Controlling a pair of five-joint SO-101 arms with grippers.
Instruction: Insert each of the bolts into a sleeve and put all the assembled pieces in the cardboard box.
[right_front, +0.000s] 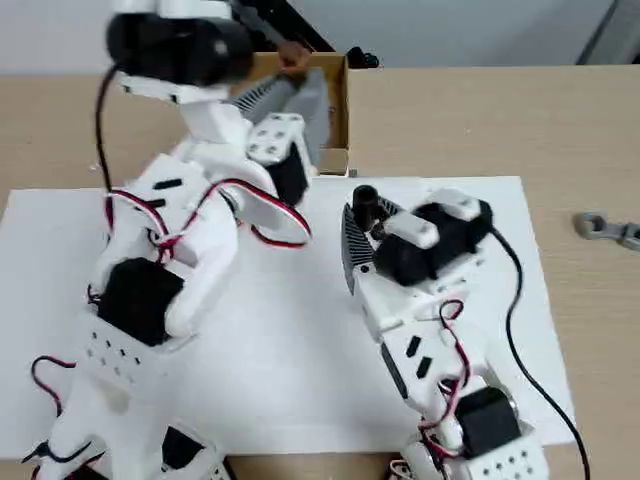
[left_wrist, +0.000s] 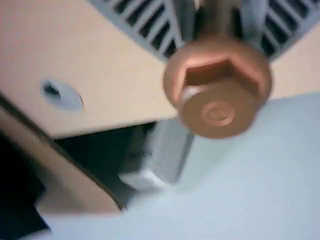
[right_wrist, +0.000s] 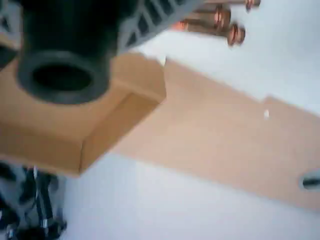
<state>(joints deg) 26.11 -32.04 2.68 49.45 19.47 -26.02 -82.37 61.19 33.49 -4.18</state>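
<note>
My left gripper (right_front: 290, 78) is up over the cardboard box (right_front: 338, 100) at the table's far edge, shut on a copper bolt (right_front: 293, 57). In the left wrist view the bolt's hexagonal head (left_wrist: 217, 92) sticks out from between the grey ribbed fingers (left_wrist: 135, 22). My right gripper (right_front: 362, 218) is over the white sheet near the box, shut on a black sleeve (right_front: 365, 200). In the right wrist view the sleeve's open end (right_wrist: 62, 75) hangs just short of the box (right_wrist: 120, 120). Farther off, copper bolts (right_wrist: 220, 20) lie on a white surface.
A white paper sheet (right_front: 300, 340) covers the middle of the wooden table (right_front: 560, 120). A metal wrench (right_front: 605, 228) lies on the bare wood at the right. Both arms' bodies and their cables take up much of the sheet.
</note>
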